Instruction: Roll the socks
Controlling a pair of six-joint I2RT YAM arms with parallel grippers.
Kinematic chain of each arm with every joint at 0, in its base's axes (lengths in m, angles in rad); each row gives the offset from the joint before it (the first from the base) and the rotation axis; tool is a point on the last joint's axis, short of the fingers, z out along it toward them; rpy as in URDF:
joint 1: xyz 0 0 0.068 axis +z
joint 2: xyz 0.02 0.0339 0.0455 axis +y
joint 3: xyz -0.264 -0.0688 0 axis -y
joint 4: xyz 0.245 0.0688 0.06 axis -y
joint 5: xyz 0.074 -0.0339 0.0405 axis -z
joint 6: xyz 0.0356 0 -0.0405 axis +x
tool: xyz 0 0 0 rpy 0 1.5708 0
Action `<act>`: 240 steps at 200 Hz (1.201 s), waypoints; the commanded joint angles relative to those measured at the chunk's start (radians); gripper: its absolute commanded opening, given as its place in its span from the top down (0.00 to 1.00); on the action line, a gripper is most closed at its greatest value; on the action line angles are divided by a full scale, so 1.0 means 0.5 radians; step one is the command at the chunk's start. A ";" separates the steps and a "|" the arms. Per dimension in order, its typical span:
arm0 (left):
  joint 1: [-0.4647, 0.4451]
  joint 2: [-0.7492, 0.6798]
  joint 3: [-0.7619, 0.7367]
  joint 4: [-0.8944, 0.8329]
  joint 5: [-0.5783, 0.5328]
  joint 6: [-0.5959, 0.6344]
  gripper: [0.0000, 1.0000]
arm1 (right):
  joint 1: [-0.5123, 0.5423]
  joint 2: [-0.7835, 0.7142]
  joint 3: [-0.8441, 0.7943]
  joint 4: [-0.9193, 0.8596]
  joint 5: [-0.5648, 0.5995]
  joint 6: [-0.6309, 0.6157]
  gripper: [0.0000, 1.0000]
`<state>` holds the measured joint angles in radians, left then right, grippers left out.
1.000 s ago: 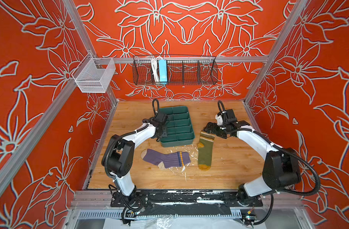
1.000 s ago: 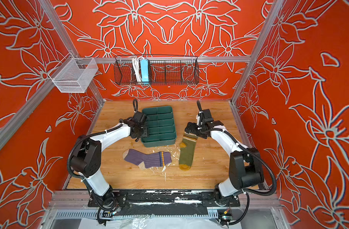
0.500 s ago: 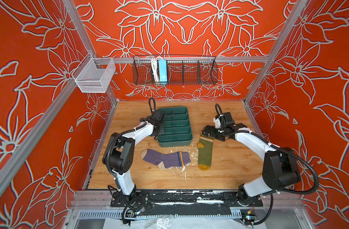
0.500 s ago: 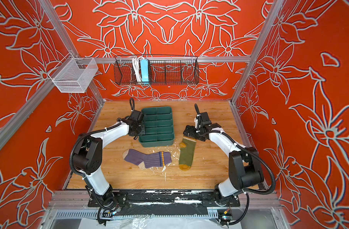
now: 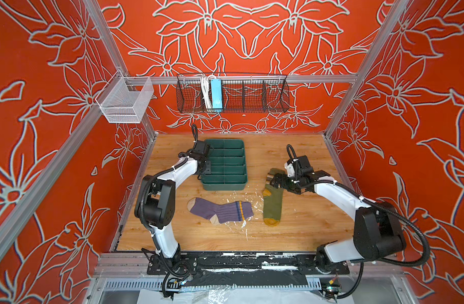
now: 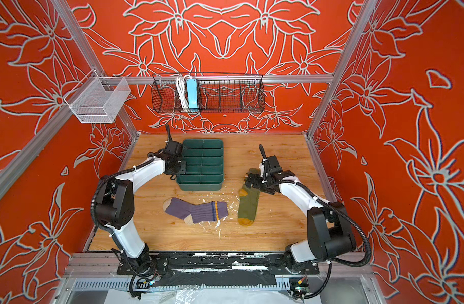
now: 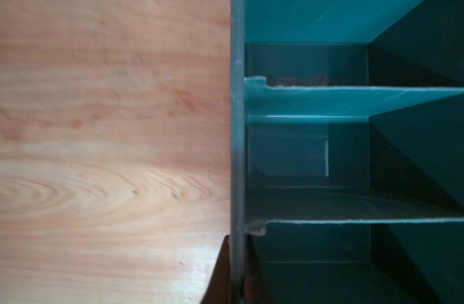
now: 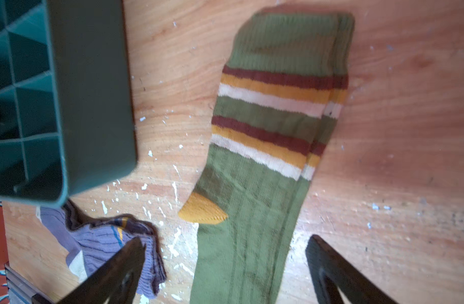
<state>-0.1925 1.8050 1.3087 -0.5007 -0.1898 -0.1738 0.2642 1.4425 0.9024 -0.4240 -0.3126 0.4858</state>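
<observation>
Left jaws pinch the tray wall, to shift it left; right jaws gape above green sock, ready to grasp.

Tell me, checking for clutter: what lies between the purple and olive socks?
Between purple sock and olive sock: only wooden tabletop with white flecks, in both top views.

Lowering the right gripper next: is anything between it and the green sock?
Nothing visible. The right gripper hangs open over the green sock, fingers either side of it; the tray stands clear beside.
</observation>
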 commanded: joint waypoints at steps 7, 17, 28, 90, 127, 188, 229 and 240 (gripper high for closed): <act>0.044 0.081 0.032 -0.030 -0.136 0.171 0.92 | 0.015 0.000 -0.073 0.059 -0.017 0.061 0.02; 0.049 0.099 0.019 0.011 -0.119 0.238 0.91 | 0.021 0.021 -0.083 0.075 -0.019 0.071 0.02; 0.053 0.120 0.009 0.043 -0.117 0.316 0.89 | 0.020 0.039 -0.092 0.096 -0.034 0.076 0.02; 0.155 0.166 -0.001 0.086 -0.034 0.553 0.77 | 0.031 0.130 -0.134 0.128 -0.007 0.058 0.02; 0.188 0.114 -0.010 0.099 0.002 0.601 0.53 | 0.042 0.199 -0.156 0.178 -0.010 0.060 0.02; 0.186 -0.305 0.070 0.013 0.100 0.484 0.09 | 0.174 0.399 -0.052 0.329 -0.061 0.148 0.02; 0.095 -0.951 -0.179 0.260 1.041 0.688 0.08 | 0.188 0.298 0.070 0.153 0.040 0.113 0.02; -0.100 -1.088 -0.265 0.323 1.119 0.922 0.08 | 0.156 0.215 0.089 0.084 0.055 0.105 0.02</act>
<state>-0.1181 1.3960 1.2587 -0.4114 0.0898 0.1162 0.3614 1.6241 0.9081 -0.2977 -0.3180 0.5327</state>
